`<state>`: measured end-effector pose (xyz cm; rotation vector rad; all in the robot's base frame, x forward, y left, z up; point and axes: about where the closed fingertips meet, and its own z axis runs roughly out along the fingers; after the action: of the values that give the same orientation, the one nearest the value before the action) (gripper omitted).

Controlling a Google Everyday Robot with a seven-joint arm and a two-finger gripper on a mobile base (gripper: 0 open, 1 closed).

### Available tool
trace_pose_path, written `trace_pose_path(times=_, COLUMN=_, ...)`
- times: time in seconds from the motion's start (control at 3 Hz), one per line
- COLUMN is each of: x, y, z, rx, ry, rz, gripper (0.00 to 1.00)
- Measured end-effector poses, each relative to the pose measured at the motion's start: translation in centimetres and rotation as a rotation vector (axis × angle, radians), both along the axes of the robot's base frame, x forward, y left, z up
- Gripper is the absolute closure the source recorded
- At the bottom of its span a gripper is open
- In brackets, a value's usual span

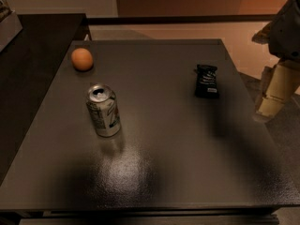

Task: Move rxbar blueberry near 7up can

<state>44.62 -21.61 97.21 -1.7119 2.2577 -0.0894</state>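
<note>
Honestly, the jaws are spread wide. The gripper hangs off past the right edge of the table, holding nothing, pale tip pointing down and in toward the tabletop.

Closest thing to it is the rxbar blueberry, lying flat on the right half of the table, near that right edge and apart from the gripper. The 7up can stands upright on the left half, well apart from the bar.

What I'd worry about:
- The bar is thin and flat, so my guess is a top-down pinch could skid off the slick wrapper or just shove it around.
- If it gets nudged to the right, it goes over the edge, since there isn't much table on that side.
- Coming in from the side, the gripper could clip the table rim if it comes in too low, though it's above the tabletop now, by how much I can't read from this view.
- At the drop-off end, the can looks light and open on top, so a bump would likely tip or roll it.

Room-wise it looks good. The stretch between bar and can is bare tabletop, as is the front third. An orange sits near the back-left corner, behind the can, so I'd set the bar down on the can's right or front side.
</note>
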Motion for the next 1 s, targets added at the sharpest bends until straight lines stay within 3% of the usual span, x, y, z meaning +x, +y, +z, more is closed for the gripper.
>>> trace_pose_path(times=0.33, x=2.8, y=-0.4, z=-1.8, rx=-0.001, ry=0.006, rz=-0.091, gripper=0.0)
trace_pose_path(times=1.0, x=9.4, y=-2.5, z=-6.2, rx=0.038, ry=-0.063, rz=-0.41, gripper=0.0)
